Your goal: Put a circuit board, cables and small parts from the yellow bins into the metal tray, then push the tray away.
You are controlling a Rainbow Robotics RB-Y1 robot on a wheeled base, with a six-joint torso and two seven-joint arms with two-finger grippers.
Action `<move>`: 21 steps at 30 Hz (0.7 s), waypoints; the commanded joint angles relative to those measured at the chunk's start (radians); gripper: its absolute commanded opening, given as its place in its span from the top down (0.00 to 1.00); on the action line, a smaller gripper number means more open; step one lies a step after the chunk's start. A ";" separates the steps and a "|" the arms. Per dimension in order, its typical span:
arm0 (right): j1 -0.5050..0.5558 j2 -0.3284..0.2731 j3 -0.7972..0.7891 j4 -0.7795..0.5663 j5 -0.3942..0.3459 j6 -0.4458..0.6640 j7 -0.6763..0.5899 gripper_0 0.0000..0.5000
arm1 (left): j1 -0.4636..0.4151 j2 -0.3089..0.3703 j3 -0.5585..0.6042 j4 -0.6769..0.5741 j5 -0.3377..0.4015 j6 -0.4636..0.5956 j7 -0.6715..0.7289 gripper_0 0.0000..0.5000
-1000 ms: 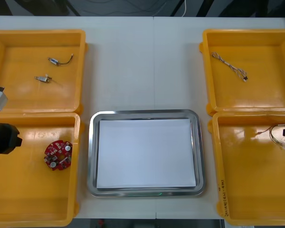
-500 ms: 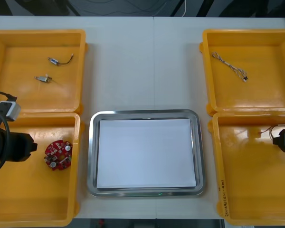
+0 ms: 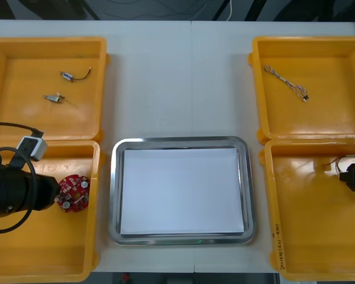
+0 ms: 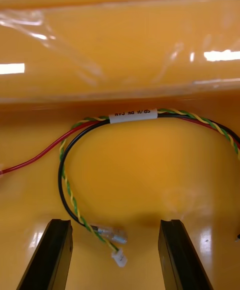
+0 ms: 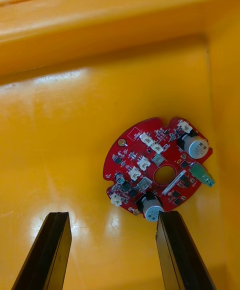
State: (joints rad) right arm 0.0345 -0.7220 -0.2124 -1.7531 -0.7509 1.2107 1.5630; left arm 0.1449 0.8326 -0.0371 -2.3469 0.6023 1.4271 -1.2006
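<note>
Fingers of the left gripper [image 5: 112,217] stand wide apart and empty, just short of the round red circuit board [image 5: 157,170]. The board lies flat on the bin floor ahead of them, nearer one finger than the other and close to the bin's side wall. That spread looks meant to straddle the board's rim. I judge a small sideways correction is needed first, and the wall leaves little room for the outer finger.

In the front view this is the lower-left yellow bin [image 3: 47,260], with the board at its right side, next to the metal tray [image 3: 113,195] at bottom centre, white inside with nothing in it yet.

The right gripper [image 4: 115,222], equally wide and empty, hangs over a looped cable [image 4: 132,115] of black, red and yellow-green strands in the lower-right yellow bin [image 3: 307,236]. Its plug ends lie between the fingers, a handy place to pinch.

Two small metal parts [image 3: 53,98] sit in the upper-left bin [image 3: 47,127], and a thin twisted cable [image 3: 286,83] in the upper-right bin [image 3: 319,127]. Only bin walls and the tray's raised rim stand in the way.
</note>
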 commanded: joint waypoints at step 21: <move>0.008 -0.040 0.053 0.009 0.044 -0.045 0.025 0.00 | 0.036 0.085 -0.182 -0.031 -0.147 -0.047 0.254 0.00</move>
State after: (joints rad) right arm 0.0345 -0.7223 -0.1840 -1.7414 -0.7236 1.1801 1.5630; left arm 0.1535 0.8765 -0.1932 -2.3469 0.4754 1.3937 -1.0521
